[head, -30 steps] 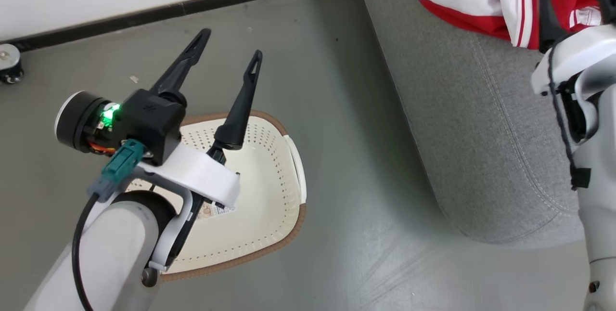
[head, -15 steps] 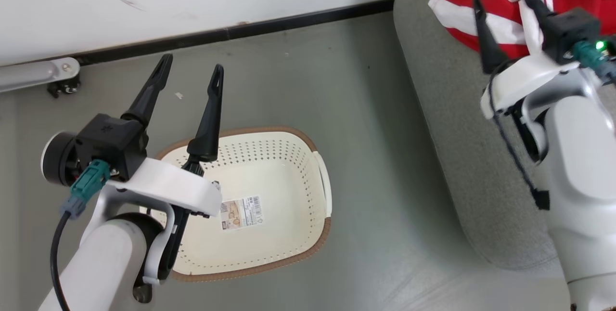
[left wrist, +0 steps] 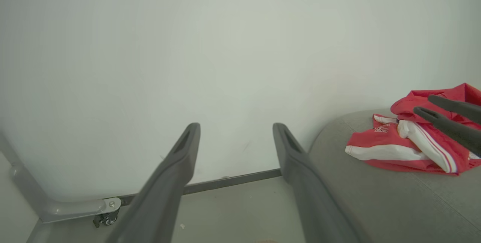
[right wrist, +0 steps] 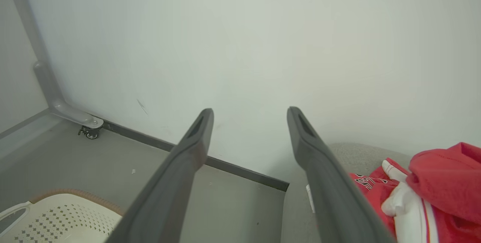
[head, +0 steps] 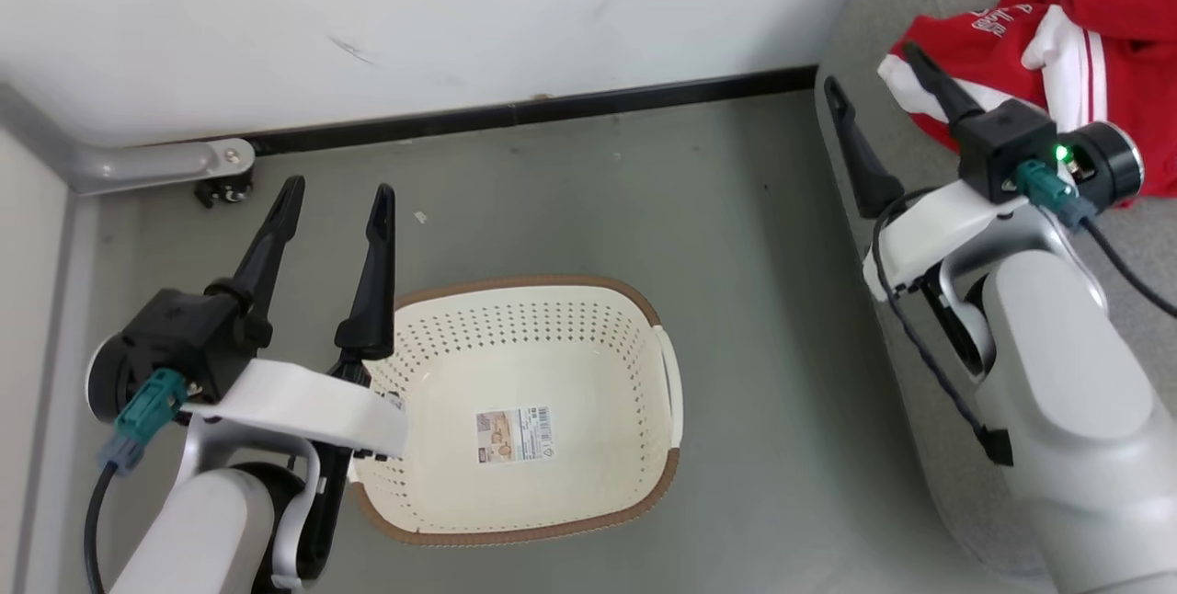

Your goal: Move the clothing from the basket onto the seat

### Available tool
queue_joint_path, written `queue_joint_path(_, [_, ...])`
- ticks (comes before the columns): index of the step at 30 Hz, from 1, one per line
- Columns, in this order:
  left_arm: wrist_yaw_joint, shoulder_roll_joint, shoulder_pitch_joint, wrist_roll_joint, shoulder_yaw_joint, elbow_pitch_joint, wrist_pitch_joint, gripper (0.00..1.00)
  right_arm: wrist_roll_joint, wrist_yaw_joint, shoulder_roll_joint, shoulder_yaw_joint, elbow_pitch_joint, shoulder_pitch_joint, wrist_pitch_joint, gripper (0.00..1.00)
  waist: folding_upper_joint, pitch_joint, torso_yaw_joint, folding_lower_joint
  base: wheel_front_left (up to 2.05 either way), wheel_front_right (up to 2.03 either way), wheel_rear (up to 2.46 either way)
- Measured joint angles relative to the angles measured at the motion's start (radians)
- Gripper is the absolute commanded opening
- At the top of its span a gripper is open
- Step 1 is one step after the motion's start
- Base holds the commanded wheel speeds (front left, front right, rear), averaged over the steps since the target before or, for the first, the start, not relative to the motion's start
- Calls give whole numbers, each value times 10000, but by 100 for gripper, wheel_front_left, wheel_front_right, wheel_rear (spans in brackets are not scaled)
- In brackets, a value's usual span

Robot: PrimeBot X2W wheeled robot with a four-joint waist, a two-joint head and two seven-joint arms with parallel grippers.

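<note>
**Clothing** [head: 979,56]: two red garments, one with broad white stripes and one lettered. They are heaped together at the far right, on top of the seat [left wrist: 379,201] near its rounded left end. No part of the heap trails off toward the floor [head: 644,189] where the views reach. Judged as delivered.

**Seat**: a grey woven sofa along the right of the scene. It is the drop-off surface, so the heap sits well in from its edge.

**Basket** [head: 552,282]: cream, perforated, brown-rimmed. It stands upright on the floor at the near centre-left, well apart from the seat. There is no fabric inside, and the barcode sticker [head: 515,435] on its bottom lies fully exposed. Judged as emptied, with nothing left to fetch.

**Left tool** [head: 339,188]: its fingers are spread wide with nothing between them. It is raised over the basket's left rim and points toward the far wall [head: 460,15]. Judged as parked clear of the basket, not reaching in.

**Right tool** [head: 872,67]: its fingers are parted wide and grip nothing. It is held above the seat's left edge, just left of the clothing. The spread suits a release already made, and whether a fingertip brushes the fabric cannot be told.

**Castor bracket** [head: 216,185]: at the far left by the skirting, and not involved.
</note>
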Motion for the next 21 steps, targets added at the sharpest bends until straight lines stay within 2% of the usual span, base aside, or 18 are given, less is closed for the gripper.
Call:
queue_joint_path(5, [-31,-31,343,-121,52,127,-364,100,107,0,-2,-88,-443,465,-4,100,0,-311,279,0,0,0,0])
queue_joint_path(11, [-364,-42,594,-357,23,259,-849,100,270,0,-23,-163,-1611,985,-6,100,0,-675,560,0,0,0,0])
queue_joint_path(21, [-754,0,1241,-535,48,683,-1559,100,508,0,-176,-545,-2807,2402,-10,100,0,-1251,915,0,0,0,0])
